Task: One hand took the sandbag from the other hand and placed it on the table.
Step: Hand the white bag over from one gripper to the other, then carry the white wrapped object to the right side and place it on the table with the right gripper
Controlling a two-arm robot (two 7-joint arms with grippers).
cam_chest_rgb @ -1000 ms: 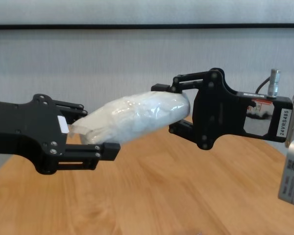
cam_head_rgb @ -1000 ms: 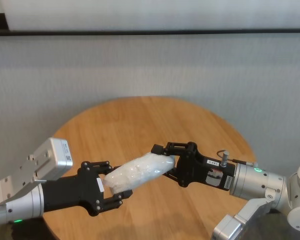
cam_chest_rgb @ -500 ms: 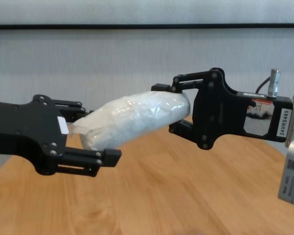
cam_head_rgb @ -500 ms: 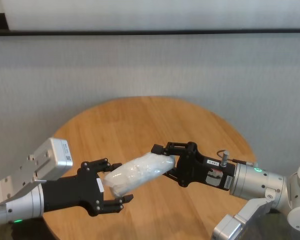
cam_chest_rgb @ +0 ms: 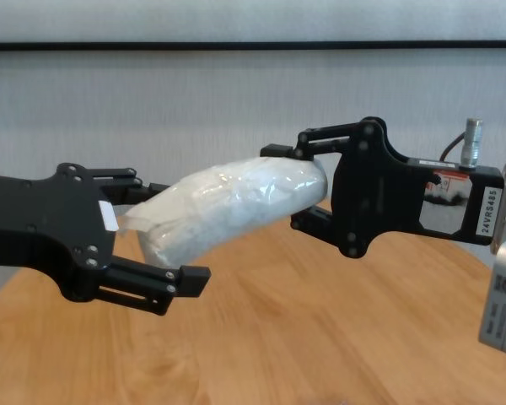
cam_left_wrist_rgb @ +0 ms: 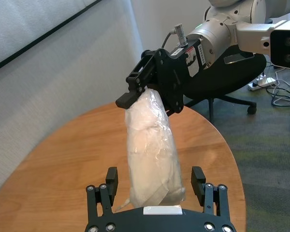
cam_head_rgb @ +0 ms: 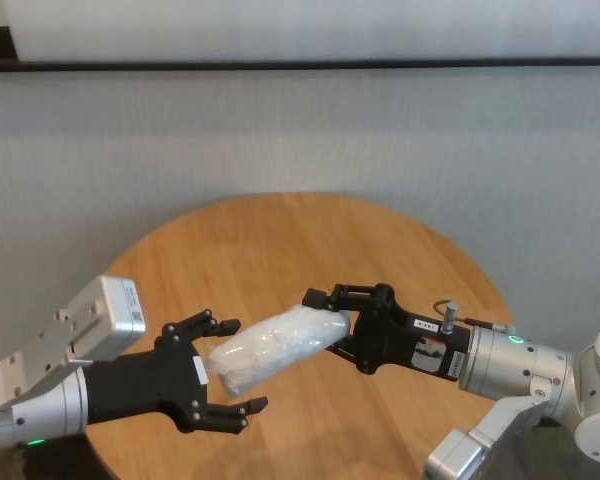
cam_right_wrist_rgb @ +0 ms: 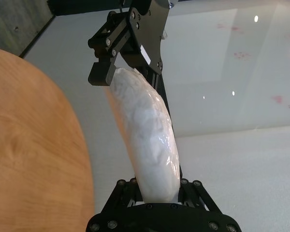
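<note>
While the right hand (cam_chest_rgb: 308, 190) clamps one end of the sandbag (cam_chest_rgb: 228, 213), the left hand (cam_chest_rgb: 164, 232) stands wide open around the other end. In the chest view the bag hangs in the air above the surface (cam_chest_rgb: 320, 337), stretched between the two hands and tilted, with its higher end at the right hand. The left hand's fingers (cam_chest_rgb: 156, 283) are spread above and below the bag; the lower one shows a clear gap under the plastic, and the upper one sits behind the bag, so contact there is hard to judge. From the left wrist view the bag (cam_left_wrist_rgb: 152, 150) runs straight out between the spread fingers (cam_left_wrist_rgb: 199, 180) to the right hand (cam_left_wrist_rgb: 145, 94), with space on either side. The right wrist view shows the bag (cam_right_wrist_rgb: 150, 140) wedged tightly in that hand's closed fingers (cam_right_wrist_rgb: 186, 186). From the head view the bag (cam_head_rgb: 275, 345) sits over the middle of the round surface (cam_head_rgb: 310, 250).
</note>
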